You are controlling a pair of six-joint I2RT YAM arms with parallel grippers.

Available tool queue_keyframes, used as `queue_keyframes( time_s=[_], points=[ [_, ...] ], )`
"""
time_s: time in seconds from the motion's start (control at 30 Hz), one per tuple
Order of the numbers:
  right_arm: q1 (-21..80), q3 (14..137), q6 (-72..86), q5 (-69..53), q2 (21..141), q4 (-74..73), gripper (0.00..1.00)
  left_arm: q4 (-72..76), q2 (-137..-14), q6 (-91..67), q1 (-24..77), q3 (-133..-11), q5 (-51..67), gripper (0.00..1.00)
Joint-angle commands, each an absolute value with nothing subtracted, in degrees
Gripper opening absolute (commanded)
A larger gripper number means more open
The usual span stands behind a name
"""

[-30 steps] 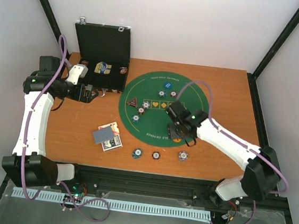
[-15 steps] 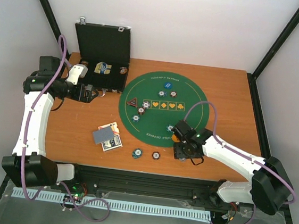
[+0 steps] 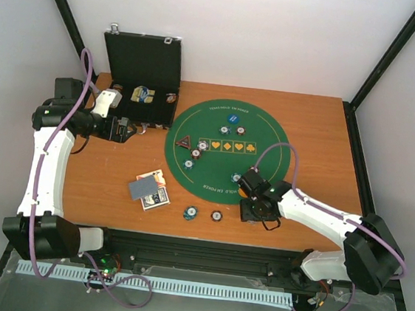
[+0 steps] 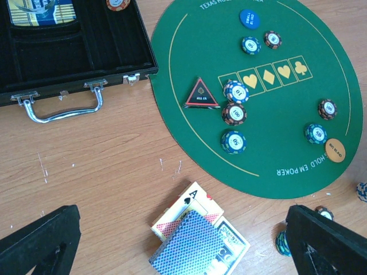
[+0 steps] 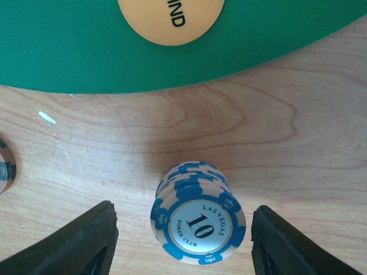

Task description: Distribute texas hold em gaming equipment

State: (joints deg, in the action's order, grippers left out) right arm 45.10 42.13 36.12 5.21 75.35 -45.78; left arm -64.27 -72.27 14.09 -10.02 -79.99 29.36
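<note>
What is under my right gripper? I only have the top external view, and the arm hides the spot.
Observer: A stack of blue-and-white chips marked 10 stands between the fingers of the right gripper. The jaws are open, with a gap on each side.
Operator: Is the stack on the mat?
Observer: No. It stands on bare wood, just off the green mat, near the orange disc at the mat's edge.
Operator: Which card lies face up in the pile on the left?
Observer: An ace, partly under a grey-blue-backed card.
</note>
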Motion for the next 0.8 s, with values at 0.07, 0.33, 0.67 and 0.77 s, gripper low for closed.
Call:
queue_keyframes(
  time_s=[0.07, 0.33, 0.67, 0.77],
  points=[
    [45.7, 41.0, 37.5, 6.9, 76.3, -45.1, 0.63, -63.6, -71.8, 13.3, -10.4, -81.0, 30.1, 1.00],
    [45.7, 40.6, 37.7, 7.2, 76.9, -44.2, 0.57, -63.8, -71.7, 13.5, -10.4, -81.0, 29.9, 1.00],
    [45.7, 40.7, 37.8, 7.6, 76.4, -44.5, 0.46, -63.8, -71.5, 13.6, -10.4, -80.9, 29.8, 1.00],
    [45.7, 40.8, 37.7, 7.7, 76.3, -44.5, 0.42, -63.8, -71.5, 13.6, -10.4, -80.9, 29.7, 1.00]
  ],
)
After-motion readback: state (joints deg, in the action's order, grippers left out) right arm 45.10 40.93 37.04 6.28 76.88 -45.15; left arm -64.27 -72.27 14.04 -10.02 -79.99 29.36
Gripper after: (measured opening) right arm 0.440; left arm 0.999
